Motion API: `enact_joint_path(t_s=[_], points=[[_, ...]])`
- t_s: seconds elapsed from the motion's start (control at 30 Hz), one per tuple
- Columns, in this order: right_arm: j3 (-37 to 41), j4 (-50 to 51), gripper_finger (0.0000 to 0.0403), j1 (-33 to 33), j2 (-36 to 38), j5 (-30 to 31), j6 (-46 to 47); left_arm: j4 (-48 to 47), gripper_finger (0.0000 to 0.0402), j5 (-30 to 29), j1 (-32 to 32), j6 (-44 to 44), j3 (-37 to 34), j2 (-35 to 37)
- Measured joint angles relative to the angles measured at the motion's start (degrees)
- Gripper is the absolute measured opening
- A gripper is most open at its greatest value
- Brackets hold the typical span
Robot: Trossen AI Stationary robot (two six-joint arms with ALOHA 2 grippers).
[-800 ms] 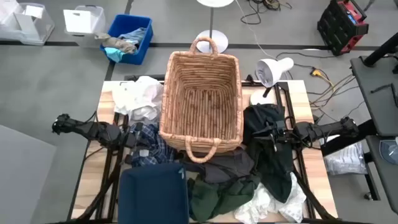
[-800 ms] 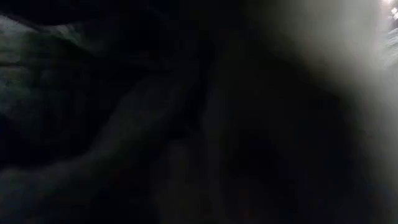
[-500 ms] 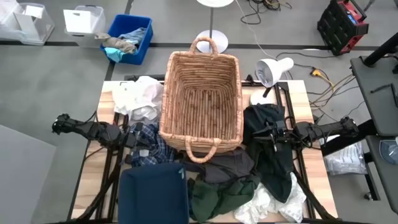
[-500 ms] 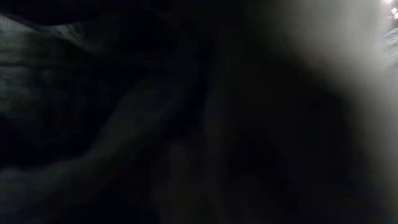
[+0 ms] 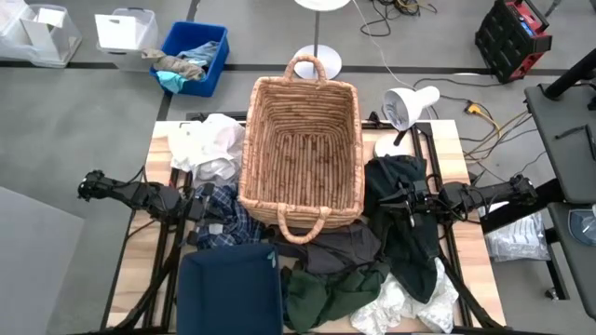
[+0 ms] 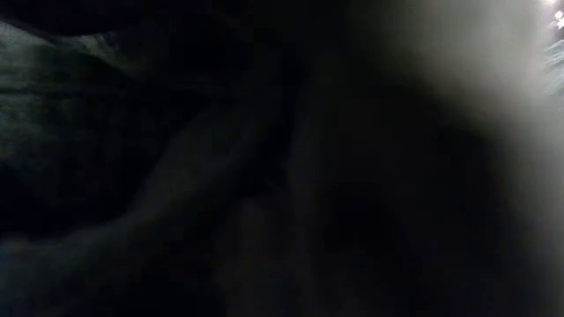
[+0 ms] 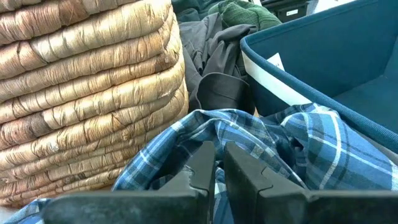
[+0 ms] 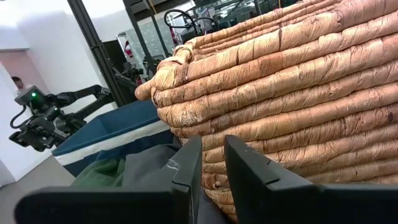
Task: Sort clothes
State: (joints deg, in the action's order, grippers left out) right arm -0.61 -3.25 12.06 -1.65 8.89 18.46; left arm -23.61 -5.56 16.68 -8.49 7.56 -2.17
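Left gripper (image 7: 214, 163) pinching plaid shirt (image 7: 298, 146)

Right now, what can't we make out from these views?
- Low view: all dark and blurred, cloth against the lens; nothing readable.
- Wicker basket base and the table under it: hidden by the basket in the high view.
- Left gripper grip on the plaid shirt: fingertips close together, contact unclear.
- Right gripper finger bases: cut off by the picture's bottom edge.

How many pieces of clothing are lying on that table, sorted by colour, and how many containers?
White garments: 2, a crumpled white shirt and a white lacy cloth
Blue-and-white plaid shirt: 1
Black garment: 1
Charcoal garment: 1
Dark green garment: 1
Containers: 2, a woven wicker basket and a navy fabric bin
Total: 8
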Motion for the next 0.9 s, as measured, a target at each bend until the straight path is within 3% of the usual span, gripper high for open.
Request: enact_joint_path(t_s=[0.9], points=[[0.0, 0.0, 0.0095, 0.0, 0.0, 0.0, 0.0, 0.0, 0.0016, 0.0, 0.0, 0.0, 0.0, 0.0]])
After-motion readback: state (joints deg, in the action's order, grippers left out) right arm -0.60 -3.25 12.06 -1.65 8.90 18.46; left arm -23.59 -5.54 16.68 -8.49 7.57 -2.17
